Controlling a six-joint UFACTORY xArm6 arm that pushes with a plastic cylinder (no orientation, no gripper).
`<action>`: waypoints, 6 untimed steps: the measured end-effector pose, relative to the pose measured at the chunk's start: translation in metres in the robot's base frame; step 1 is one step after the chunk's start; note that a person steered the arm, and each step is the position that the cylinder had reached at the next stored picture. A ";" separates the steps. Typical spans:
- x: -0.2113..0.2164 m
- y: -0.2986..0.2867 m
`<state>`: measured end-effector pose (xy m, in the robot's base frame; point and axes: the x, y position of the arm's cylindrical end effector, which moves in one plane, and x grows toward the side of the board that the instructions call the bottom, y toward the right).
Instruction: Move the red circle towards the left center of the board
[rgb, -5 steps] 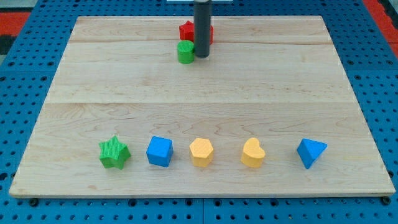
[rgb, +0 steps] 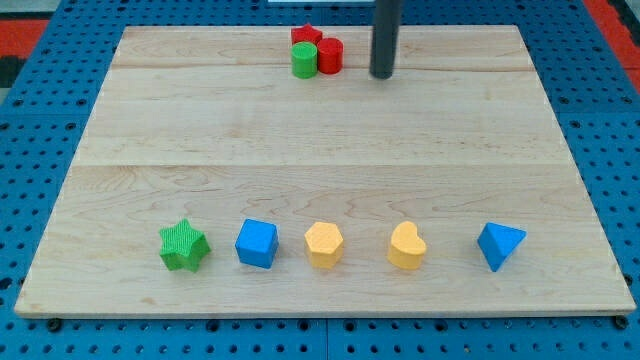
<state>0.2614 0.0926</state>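
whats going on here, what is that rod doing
My tip rests on the board near the view's top, just right of the red circle and not touching it. The green circle sits against the red one's left, with another red block behind them. Five other blocks line the bottom.
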 end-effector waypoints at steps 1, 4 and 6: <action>-0.036 -0.007; 0.052 -0.098; 0.080 -0.150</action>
